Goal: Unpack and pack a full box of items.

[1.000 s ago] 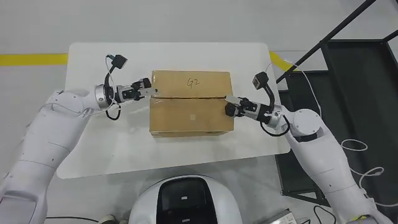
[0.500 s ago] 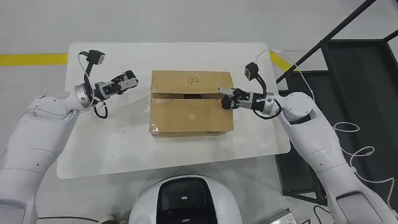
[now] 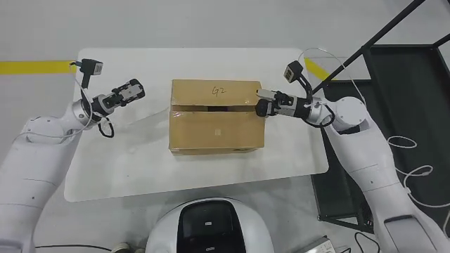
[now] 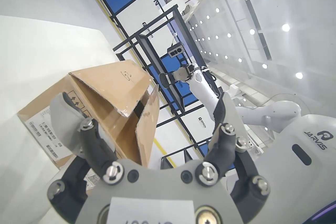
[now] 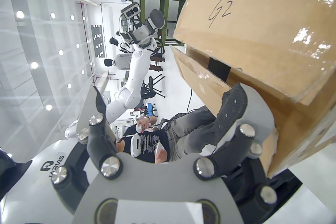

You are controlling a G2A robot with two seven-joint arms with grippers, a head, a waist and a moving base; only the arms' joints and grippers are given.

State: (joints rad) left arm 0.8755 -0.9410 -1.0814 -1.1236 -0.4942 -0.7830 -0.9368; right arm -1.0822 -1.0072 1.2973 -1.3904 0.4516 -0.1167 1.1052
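Note:
A brown cardboard box (image 3: pixel 216 132) stands in the middle of the white table (image 3: pixel 126 158). Its two top flaps are lifted slightly, and a dark gap (image 3: pixel 214 109) runs along the seam between them. My right gripper (image 3: pixel 262 102) is at the box's right end, level with the seam. In the right wrist view this gripper (image 5: pixel 165 107) is open, and one finger (image 5: pixel 233 104) lies against the corner of the box (image 5: pixel 262 38). My left gripper (image 3: pixel 132 89) is open over bare table, well clear of the box's left end. From the left wrist, the gripper (image 4: pixel 144 109) faces the raised flaps (image 4: pixel 113 86).
A black metal rack (image 3: pixel 401 77) stands close beside the table's right edge. A yellow line (image 3: pixel 35 66) runs across the floor at the left. Bare table surrounds the box on all sides.
My left gripper has let go of the box's left end and drawn back to the left. My right gripper has shifted up along the right end, and the seam gap has appeared.

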